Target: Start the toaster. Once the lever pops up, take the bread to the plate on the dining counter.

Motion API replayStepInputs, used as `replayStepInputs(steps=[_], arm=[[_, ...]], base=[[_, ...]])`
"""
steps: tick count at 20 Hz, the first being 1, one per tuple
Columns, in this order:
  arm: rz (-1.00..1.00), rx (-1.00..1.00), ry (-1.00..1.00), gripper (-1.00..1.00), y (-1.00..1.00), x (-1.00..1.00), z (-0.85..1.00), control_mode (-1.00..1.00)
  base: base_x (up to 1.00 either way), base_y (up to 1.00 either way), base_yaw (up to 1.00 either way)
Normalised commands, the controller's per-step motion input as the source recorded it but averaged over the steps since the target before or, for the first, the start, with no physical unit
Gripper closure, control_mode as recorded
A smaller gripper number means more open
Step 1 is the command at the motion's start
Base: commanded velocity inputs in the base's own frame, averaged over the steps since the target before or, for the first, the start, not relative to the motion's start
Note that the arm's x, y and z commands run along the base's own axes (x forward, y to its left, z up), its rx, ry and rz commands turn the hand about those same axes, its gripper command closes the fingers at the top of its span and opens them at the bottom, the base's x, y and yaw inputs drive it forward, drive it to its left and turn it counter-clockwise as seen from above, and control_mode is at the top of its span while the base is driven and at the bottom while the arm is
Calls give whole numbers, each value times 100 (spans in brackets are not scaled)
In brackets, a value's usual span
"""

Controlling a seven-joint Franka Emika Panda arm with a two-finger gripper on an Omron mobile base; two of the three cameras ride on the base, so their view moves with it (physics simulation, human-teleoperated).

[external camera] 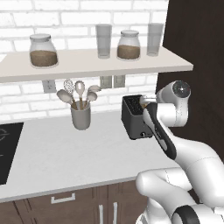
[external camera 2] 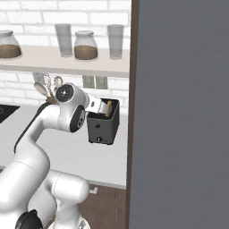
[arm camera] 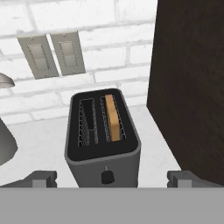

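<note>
**Open gripper poised above loaded toaster**

In your left base view, the toaster (external camera: pixel 134 116) sits on the white worktop (external camera: pixel 65 153) by the dark cabinet wall (external camera: pixel 197 39), right of the utensil cup (external camera: pixel 81 116). In your right base view, the arm's wrist reaches over the toaster's top. In your hand view, the gripper (arm camera: pixel 112 178) hangs spread wide, empty, straddling the toaster; the bread (arm camera: pixel 113 117) stands in the right-hand slot.

Rendered home kitchen. White brick wall (external camera: pixel 26 100), shelf (external camera: pixel 87 61) bearing jars (external camera: pixel 43 51) and glasses (external camera: pixel 103 40), worktop (external camera: pixel 65 153) over brown drawers (external camera: pixel 61 201). Toaster (arm camera: pixel 103 135), utensil cup (external camera: pixel 81 116), cooktop (external camera: pixel 6 148) and wall outlets (arm camera: pixel 52 54) noted.
</note>
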Motion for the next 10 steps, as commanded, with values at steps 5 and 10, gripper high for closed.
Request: replayStepInputs(steps=[5, 10], arm=[[0, 0, 0, -100, 0, 0, 0, -100], [0, 0, 0, -100, 0, 0, 0, -100]], base=[[0, 0, 0], [0, 0, 0]])
